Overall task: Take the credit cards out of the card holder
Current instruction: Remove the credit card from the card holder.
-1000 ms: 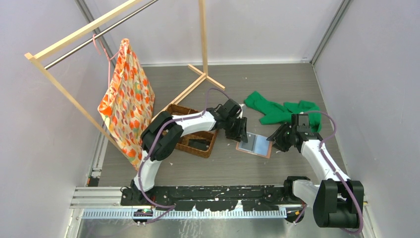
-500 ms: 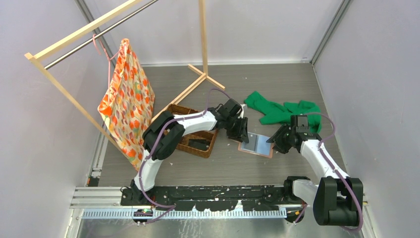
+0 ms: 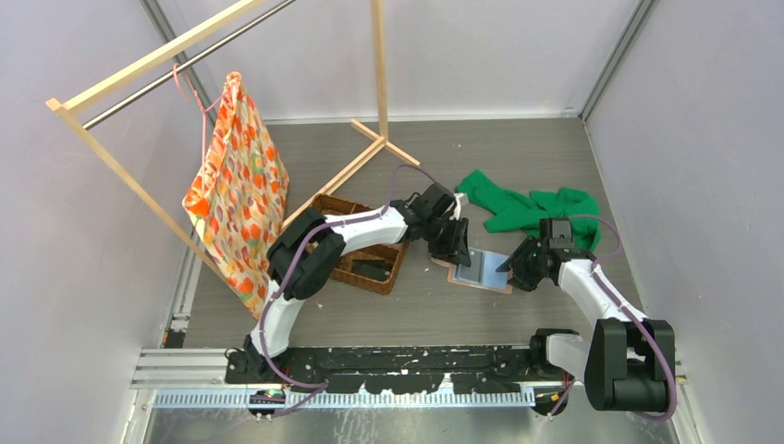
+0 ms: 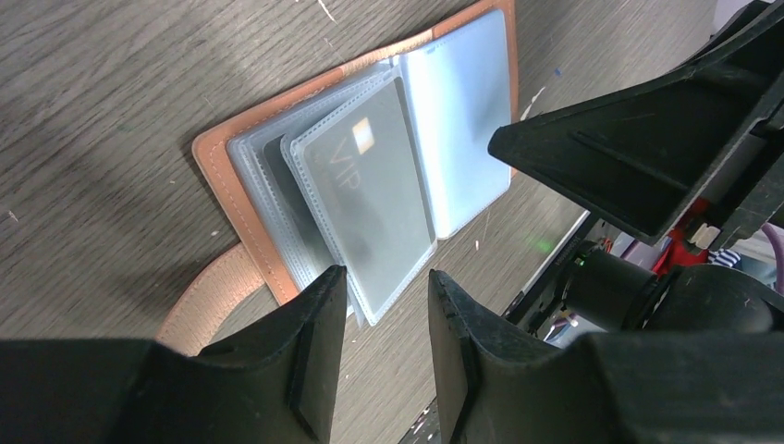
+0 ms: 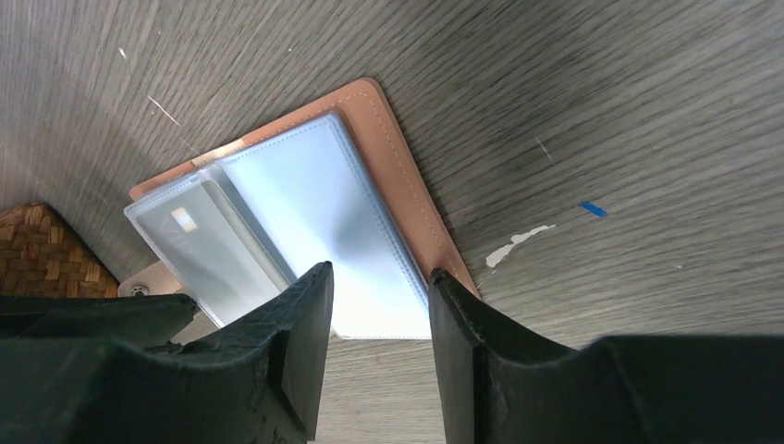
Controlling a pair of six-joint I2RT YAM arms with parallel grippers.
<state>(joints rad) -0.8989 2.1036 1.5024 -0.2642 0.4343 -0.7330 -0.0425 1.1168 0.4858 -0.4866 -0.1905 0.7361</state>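
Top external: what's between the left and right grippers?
Top view shows the open card holder, flat on the table, left gripper at one edge, right gripper at the other.

Brown woven basket [image 3: 383, 279], green cloth [image 3: 518, 211], orange patterned bag [image 3: 236, 194] on wooden rack [image 3: 148, 61].

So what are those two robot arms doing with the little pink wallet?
The card holder lies open on the table. The left gripper and the right gripper hover at its two ends, jaws apart, holding nothing. A grey card marked VIP sits inside a clear sleeve, not pulled out yet.
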